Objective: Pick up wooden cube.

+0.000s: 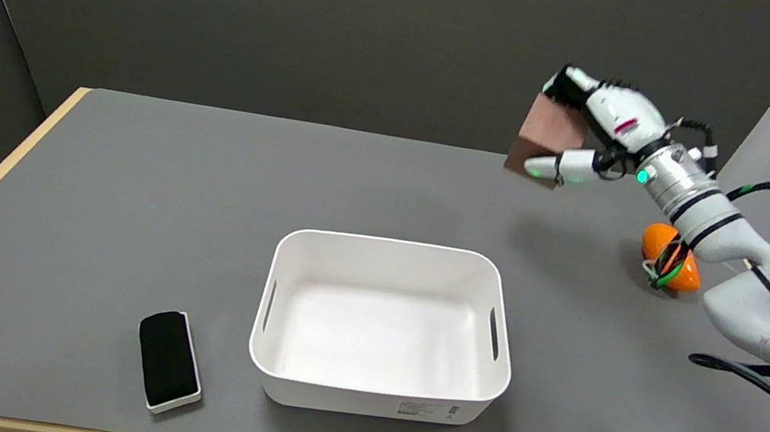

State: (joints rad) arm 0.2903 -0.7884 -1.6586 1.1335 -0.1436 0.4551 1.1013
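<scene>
**Cube aloft, held at the far right of the tabletop**

Fingers (568,83) of the right hand (603,131) are grasping the wooden cube (548,135): some reach over its top edge, another presses in from below near its lower corner. The cube hangs in the air, tilted, well above the grey tabletop (124,205) and over its far right part, so the lift itself looks done.

The main risk, as I judge it, is a slip. The cube sits at the fingers' ends rather than deep in the palm, and most of its body juts out to the left of the hand. A quick swing or a jolt of the wrist could let it turn between the contact points and drop. If it fell it would land on bare tabletop near the far edge, and could tumble off.

Below the forearm lies an orange object (671,265), partly hidden by the arm and its cables; lowering the elbow could knock it.

Room to move is good toward the left and the near side. The white bin (376,392) stands open, well apart from the hand, and the black eraser (169,359) lies beyond it near the front edge. The far edge and right edge are the close ones.
</scene>
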